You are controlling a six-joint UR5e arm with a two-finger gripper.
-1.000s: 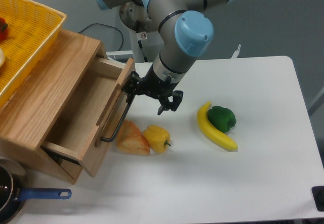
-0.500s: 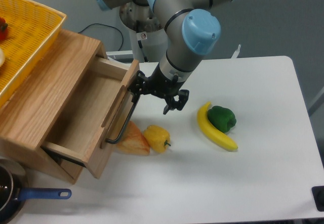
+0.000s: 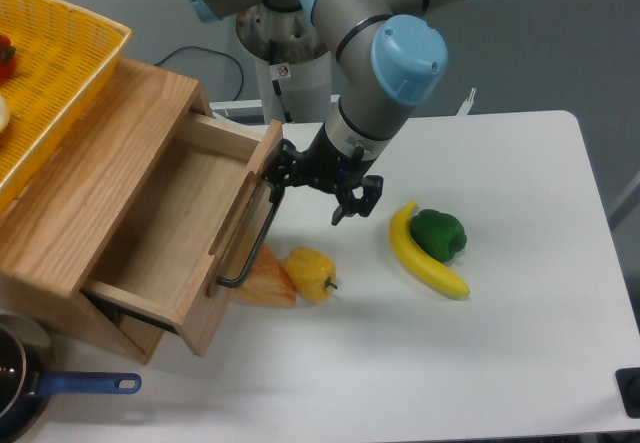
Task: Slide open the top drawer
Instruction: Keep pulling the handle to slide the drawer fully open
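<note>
The top drawer (image 3: 170, 213) is a wide light-oak drawer, pulled well out of the wooden cabinet (image 3: 110, 133) toward the lower right, and its inside shows empty. A long black bar handle (image 3: 255, 248) runs along its front. My gripper (image 3: 308, 195) is at the handle's upper end. Its fingers stand apart: the left finger (image 3: 276, 168) is hooked at the bar by the drawer front, the right finger (image 3: 352, 201) hangs free above the table.
An orange wedge (image 3: 262, 278) lies right under the drawer front, with a yellow pepper (image 3: 310, 273) beside it. A banana (image 3: 425, 258) and green pepper (image 3: 440, 233) lie to the right. A yellow basket (image 3: 50, 73) sits on the cabinet. A blue-handled pan (image 3: 80, 383) is at the lower left.
The gripper moved right, and the drawer slid further out with it; its front now overlaps the orange wedge more.
</note>
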